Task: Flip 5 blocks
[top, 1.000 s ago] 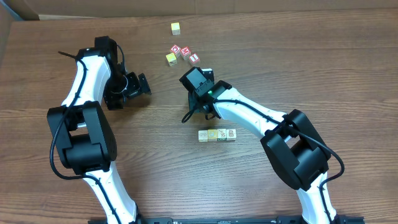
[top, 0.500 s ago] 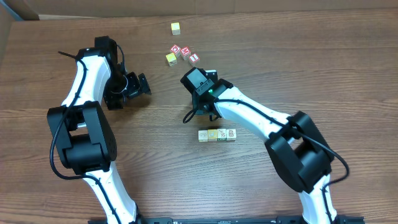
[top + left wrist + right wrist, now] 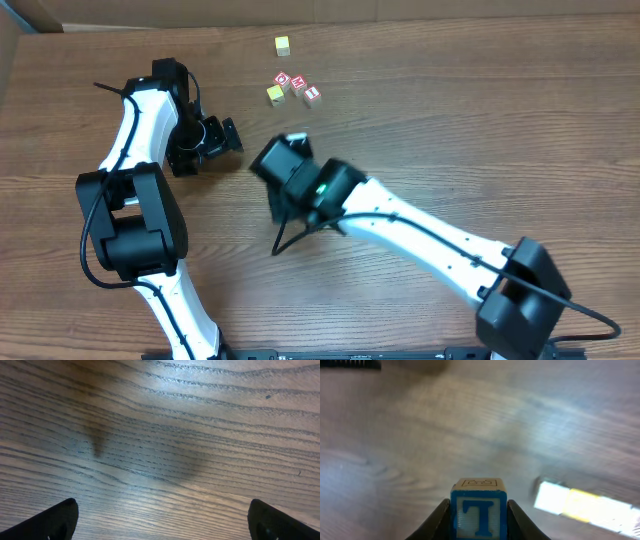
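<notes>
In the right wrist view, a wooden block [image 3: 479, 505] with a blue letter T face sits between the two dark fingers of my right gripper [image 3: 478, 519], which is shut on it above the table. A blurred row of pale blocks [image 3: 585, 503] lies on the table to its right. From overhead, the right gripper [image 3: 276, 162] is left of the table's centre, and the arm covers the row. My left gripper [image 3: 216, 138] stands open over bare wood, nothing between its fingertips [image 3: 56, 520].
Far from both grippers, three red-and-white letter cubes [image 3: 298, 84] and a yellow cube [image 3: 275, 94] sit in a cluster at the back. A lone yellow-topped cube [image 3: 283, 44] lies beyond them. The table's back edge [image 3: 320, 22] meets cardboard.
My right gripper closed on the T block and has swung left across the table with it. The right arm now covers the row of pale blocks. The left arm has not moved.
</notes>
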{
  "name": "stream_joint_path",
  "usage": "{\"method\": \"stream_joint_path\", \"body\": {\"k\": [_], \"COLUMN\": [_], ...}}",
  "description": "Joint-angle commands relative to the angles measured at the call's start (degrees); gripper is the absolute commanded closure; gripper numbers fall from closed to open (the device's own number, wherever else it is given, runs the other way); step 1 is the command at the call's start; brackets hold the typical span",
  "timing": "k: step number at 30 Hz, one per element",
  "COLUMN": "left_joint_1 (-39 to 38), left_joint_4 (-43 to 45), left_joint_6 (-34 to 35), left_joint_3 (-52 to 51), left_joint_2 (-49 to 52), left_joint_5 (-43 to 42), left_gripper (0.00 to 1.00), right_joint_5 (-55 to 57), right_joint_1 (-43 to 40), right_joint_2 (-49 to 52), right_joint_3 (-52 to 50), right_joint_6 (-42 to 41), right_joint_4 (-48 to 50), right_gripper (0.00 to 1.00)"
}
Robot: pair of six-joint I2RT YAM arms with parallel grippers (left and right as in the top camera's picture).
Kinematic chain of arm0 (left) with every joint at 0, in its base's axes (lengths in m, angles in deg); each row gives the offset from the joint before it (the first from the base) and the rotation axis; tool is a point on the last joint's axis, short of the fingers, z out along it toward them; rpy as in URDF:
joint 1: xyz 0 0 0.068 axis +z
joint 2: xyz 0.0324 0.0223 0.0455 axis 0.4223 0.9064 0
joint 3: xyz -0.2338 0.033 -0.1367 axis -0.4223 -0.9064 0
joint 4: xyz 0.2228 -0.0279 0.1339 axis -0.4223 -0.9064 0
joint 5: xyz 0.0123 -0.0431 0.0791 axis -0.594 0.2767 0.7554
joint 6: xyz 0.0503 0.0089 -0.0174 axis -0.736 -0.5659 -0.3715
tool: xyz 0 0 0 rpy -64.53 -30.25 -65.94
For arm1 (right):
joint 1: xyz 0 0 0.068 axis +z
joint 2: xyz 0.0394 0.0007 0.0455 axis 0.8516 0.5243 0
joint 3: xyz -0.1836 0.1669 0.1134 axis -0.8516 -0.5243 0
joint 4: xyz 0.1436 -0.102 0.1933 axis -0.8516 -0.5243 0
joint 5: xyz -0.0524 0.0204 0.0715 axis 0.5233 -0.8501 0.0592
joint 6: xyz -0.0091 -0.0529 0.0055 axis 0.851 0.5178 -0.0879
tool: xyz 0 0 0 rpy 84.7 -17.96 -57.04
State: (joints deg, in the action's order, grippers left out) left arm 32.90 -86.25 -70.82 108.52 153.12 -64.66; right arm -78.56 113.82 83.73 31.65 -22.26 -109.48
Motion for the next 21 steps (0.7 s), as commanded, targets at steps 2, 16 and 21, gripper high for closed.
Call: {"method": "stream_joint_path", "body": {"k": [2,16,21], "left_joint_1": [-0.07,-0.07,-0.07], "left_joint_4": [0.02,0.02,0.02], "left_joint_6": [0.07,0.07,0.04], "left_joint_3": [0.57,0.57,0.57], "left_joint_2": [-1.25,-1.25,-1.25], "left_joint_5": [0.22,0.20,0.20], "left_gripper": [0.00,0.00,0.00], "right_joint_5": [4.11,7.19,9.33], "right_joint_1": [2.71,3.96,3.85], "right_joint_2": [3.17,12.46,12.46], "right_joint_3": [-1.33,-2.27,-2.27], "right_joint_6": [-5.18,-6.67,-6.64], "right_joint_4": [0.37,1.38,-0.15], "right_gripper": [0.72,0.72,0.71]}}
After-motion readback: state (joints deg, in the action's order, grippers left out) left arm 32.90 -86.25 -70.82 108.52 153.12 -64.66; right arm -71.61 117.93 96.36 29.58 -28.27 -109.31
